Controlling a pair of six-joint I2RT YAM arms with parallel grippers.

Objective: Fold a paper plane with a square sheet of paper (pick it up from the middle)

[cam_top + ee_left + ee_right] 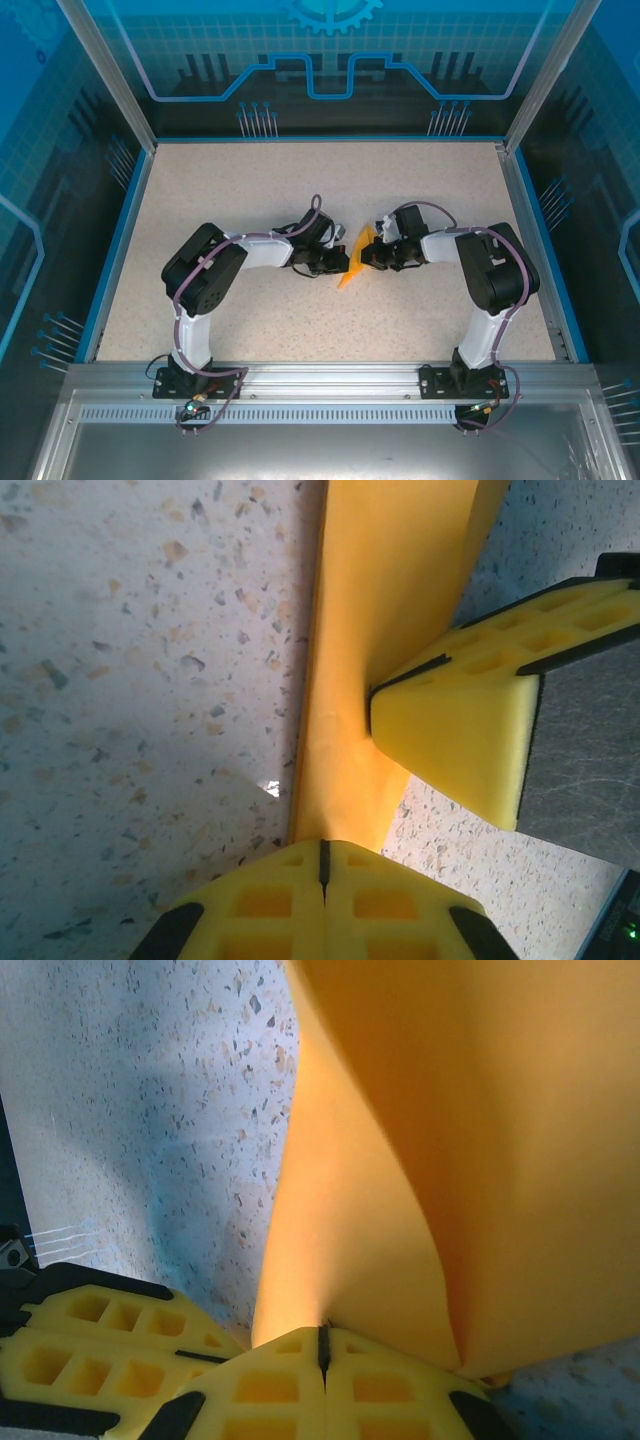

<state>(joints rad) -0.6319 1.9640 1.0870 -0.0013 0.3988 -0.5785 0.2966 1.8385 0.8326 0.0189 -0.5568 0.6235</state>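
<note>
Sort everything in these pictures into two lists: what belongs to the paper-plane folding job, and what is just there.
Belongs to the job:
thin bright orange folded paper sheet
left gripper, yellow padded fingers shut on the sheet
right gripper, shut on it too

Just there:
speckled beige table top
blue-patterned enclosure walls
aluminium front rail

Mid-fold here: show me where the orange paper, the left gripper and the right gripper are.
orange paper (385,590), left wrist view, flat upper stretch.
left gripper (323,858), left wrist view, seam between closed fingertips.
right gripper (323,1345), right wrist view, seam between closed fingertips.
</note>
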